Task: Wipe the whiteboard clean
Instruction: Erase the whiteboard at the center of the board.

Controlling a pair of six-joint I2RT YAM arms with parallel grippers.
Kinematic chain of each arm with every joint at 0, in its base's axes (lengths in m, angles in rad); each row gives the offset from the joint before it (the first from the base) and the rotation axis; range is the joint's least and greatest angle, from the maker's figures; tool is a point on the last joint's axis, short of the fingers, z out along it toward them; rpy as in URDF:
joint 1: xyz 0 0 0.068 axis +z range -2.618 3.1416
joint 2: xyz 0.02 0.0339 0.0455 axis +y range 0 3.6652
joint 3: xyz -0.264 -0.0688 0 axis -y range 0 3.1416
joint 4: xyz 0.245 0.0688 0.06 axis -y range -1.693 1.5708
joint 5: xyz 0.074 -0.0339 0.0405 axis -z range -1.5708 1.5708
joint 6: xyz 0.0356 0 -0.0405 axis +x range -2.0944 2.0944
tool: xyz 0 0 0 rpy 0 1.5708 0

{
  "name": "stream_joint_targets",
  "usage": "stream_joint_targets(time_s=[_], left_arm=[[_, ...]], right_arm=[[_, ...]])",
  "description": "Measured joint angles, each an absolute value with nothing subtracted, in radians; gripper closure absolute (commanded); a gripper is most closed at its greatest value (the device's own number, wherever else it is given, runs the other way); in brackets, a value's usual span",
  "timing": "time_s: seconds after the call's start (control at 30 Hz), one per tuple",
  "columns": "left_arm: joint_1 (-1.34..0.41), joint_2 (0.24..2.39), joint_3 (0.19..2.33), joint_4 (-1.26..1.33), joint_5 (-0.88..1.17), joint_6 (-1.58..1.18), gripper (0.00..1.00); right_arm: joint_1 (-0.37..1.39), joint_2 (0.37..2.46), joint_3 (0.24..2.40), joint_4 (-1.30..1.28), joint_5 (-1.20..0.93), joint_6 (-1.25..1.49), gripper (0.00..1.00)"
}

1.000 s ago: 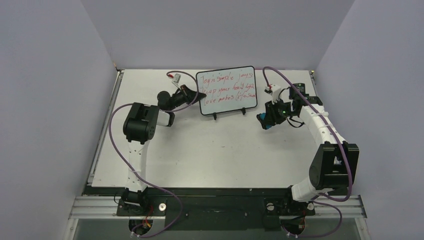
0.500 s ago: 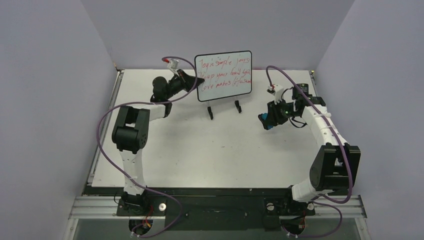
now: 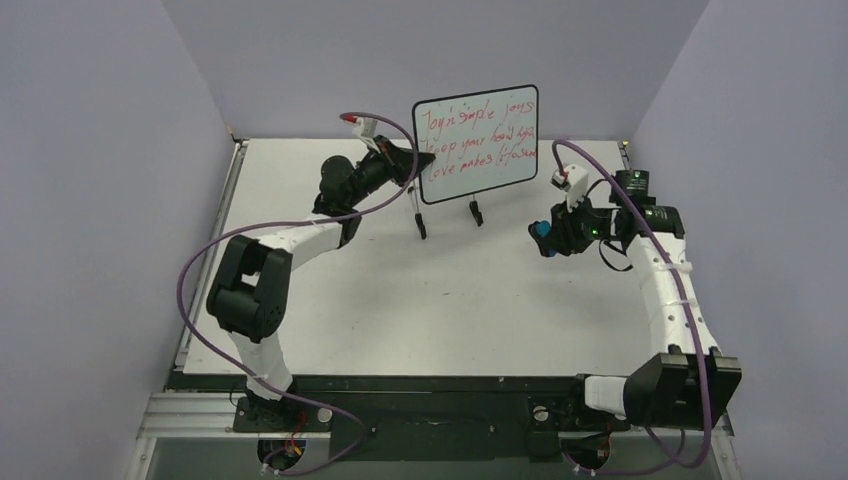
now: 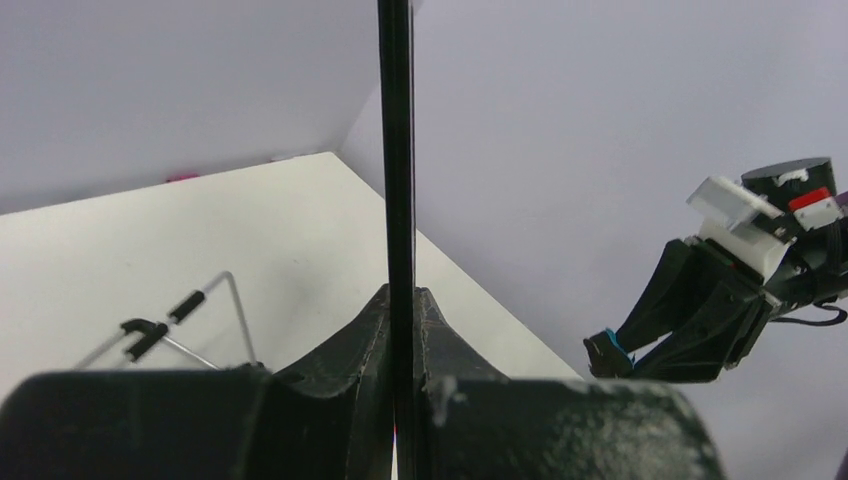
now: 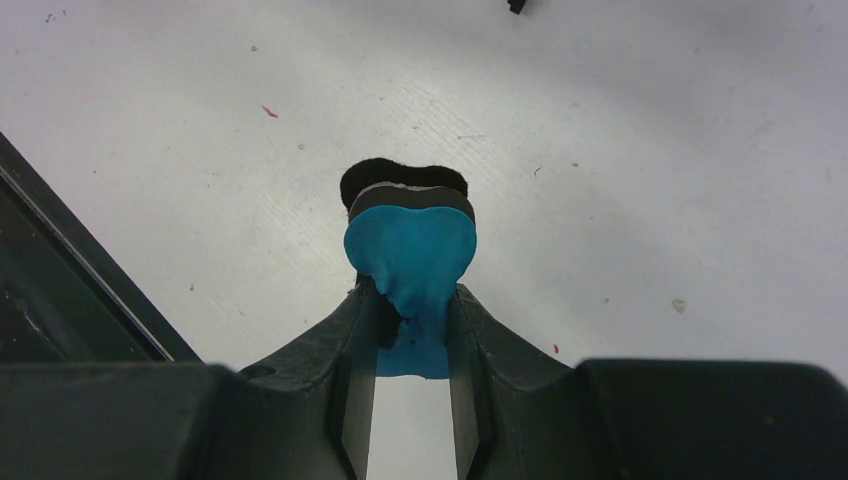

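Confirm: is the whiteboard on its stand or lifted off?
Lifted off. The left gripper clamps the edge of the whiteboard, holding it upright in the air, clear of the wire stand.

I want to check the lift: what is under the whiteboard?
The black wire stand stands empty on the table. The left gripper holds the whiteboard above it. In the top view the board hides the stand's rear part.

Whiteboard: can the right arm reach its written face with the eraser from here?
Probably yes. The left gripper holds the whiteboard aloft, writing facing forward; the right gripper, clamping the blue eraser, sits beside it with nothing between.
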State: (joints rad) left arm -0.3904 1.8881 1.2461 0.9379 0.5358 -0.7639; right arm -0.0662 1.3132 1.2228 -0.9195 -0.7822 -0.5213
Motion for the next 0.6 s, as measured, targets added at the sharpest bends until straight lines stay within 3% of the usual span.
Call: stream_joint_targets(time_s=[0.33,0.6], left_arm=[[-0.666,1.468,0.706,0.932,0.207,-0.672,1.00],[-0.939,1.340,0.489,0.924,-0.088,-0.579,1.00]], right_arm=[[0.085,1.051,1.260,-1.098,-0.764,-0.663,1.00],[0.256,1.021,1.260,-1.165,-0.708,-0.705,1.00]])
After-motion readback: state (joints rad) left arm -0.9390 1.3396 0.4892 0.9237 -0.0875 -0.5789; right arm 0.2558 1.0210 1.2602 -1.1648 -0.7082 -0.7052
